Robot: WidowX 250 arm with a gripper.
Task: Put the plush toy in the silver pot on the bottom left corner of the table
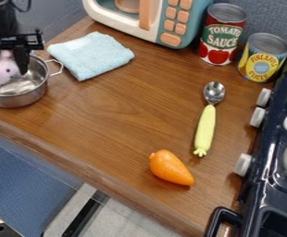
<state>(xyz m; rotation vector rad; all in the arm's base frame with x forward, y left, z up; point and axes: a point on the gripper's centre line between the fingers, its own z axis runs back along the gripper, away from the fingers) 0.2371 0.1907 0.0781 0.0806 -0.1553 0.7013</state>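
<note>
The gripper (7,64) is at the upper left, above the silver pot (19,99), pointing down. It is shut on the pink and white plush toy (6,70), whose upper part sits between the fingers. The toy hangs inside the outline of the pot's opening; whether its lower end touches the pot's bottom, I cannot tell. The pot stands upright at the left side of the wooden table (109,122), with a wire handle towards the towel.
A folded light blue towel (90,54) lies right of the pot. Behind are a toy microwave (165,23) and two cans (222,34) (263,58). A spoon (206,125) and an orange carrot (171,167) lie nearer the dark stove (270,162) at the right.
</note>
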